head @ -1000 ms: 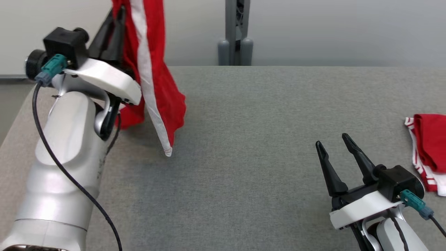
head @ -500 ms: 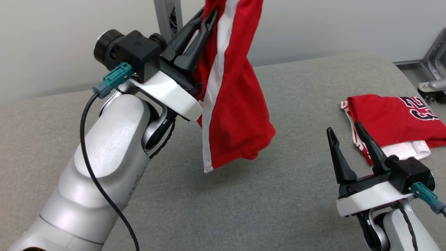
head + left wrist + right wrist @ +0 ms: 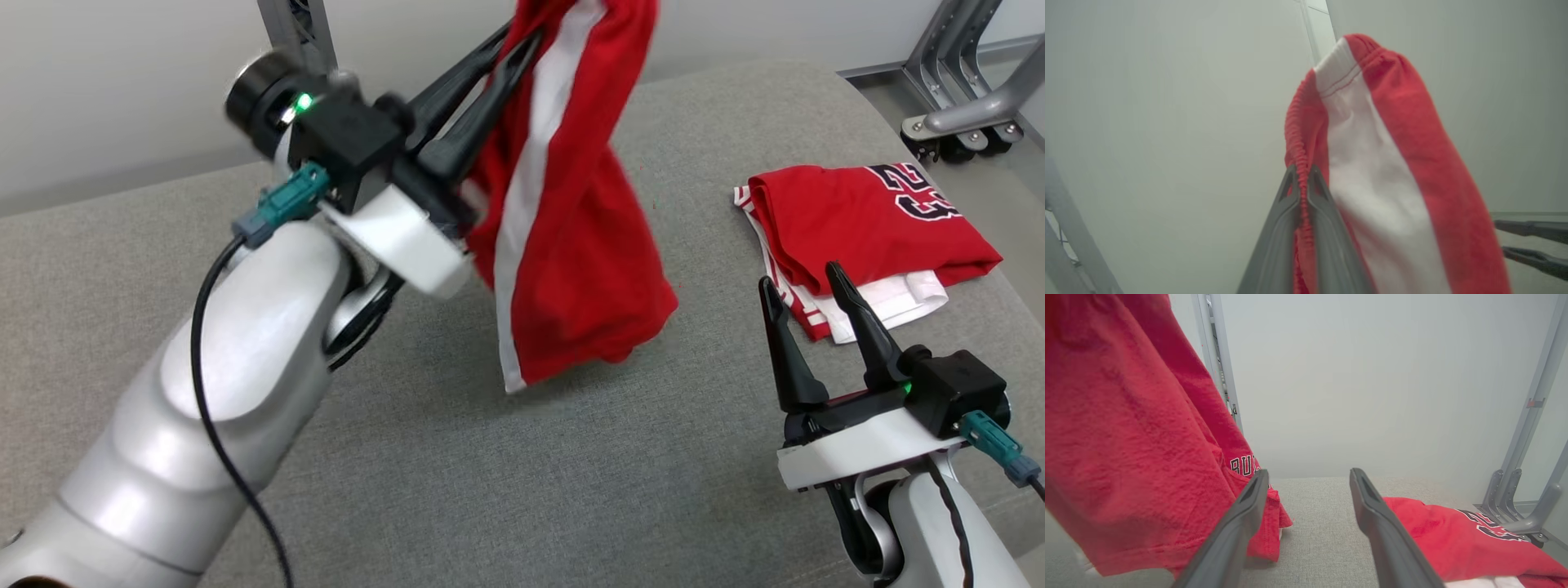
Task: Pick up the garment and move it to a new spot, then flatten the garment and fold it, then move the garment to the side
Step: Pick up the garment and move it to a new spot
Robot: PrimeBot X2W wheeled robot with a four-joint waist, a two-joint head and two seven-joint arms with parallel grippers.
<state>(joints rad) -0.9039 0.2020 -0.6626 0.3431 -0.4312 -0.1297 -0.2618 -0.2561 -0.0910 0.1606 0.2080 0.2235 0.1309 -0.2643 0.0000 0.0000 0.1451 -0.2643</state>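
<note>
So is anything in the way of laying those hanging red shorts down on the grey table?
Nothing visible. The left gripper holds the red shorts over bare grey table; the folded red jersey lies off to the right, beside the open right gripper.

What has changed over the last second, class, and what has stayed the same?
The left gripper has carried the hanging red shorts rightward, nearer the folded jersey; the head view swung too. Unchanged: left grip shut on the shorts, right gripper open and empty.
</note>
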